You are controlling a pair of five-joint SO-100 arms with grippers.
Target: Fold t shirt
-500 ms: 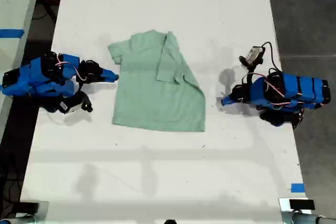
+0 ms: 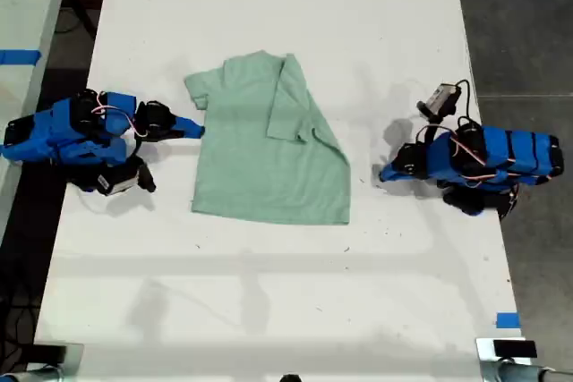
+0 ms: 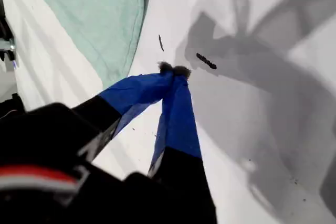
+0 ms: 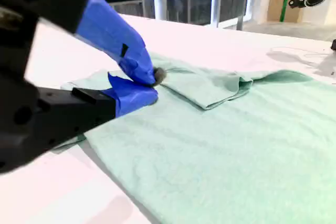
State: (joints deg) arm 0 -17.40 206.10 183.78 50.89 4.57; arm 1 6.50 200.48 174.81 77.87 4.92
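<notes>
Exterior view, from left to right: my second gripper [image 2: 199, 129] sits at the left of the frame, its blue tips at the left edge of the t shirt [image 2: 260, 158], just under the left sleeve. In the second wrist view [image 4: 152, 85] the fingers [image 4: 137, 97] are closed together over the shirt's edge; whether cloth is pinched between them I cannot tell. The pale green t shirt lies flat in the middle of the white counter [image 2: 286, 6], its right side folded in over the body. My first gripper [image 2: 383, 174] rests at the right of the frame, apart from the shirt. In the first wrist view [image 3: 173, 71] its fingers [image 3: 181, 114] are closed on nothing, tips over bare counter.
</notes>
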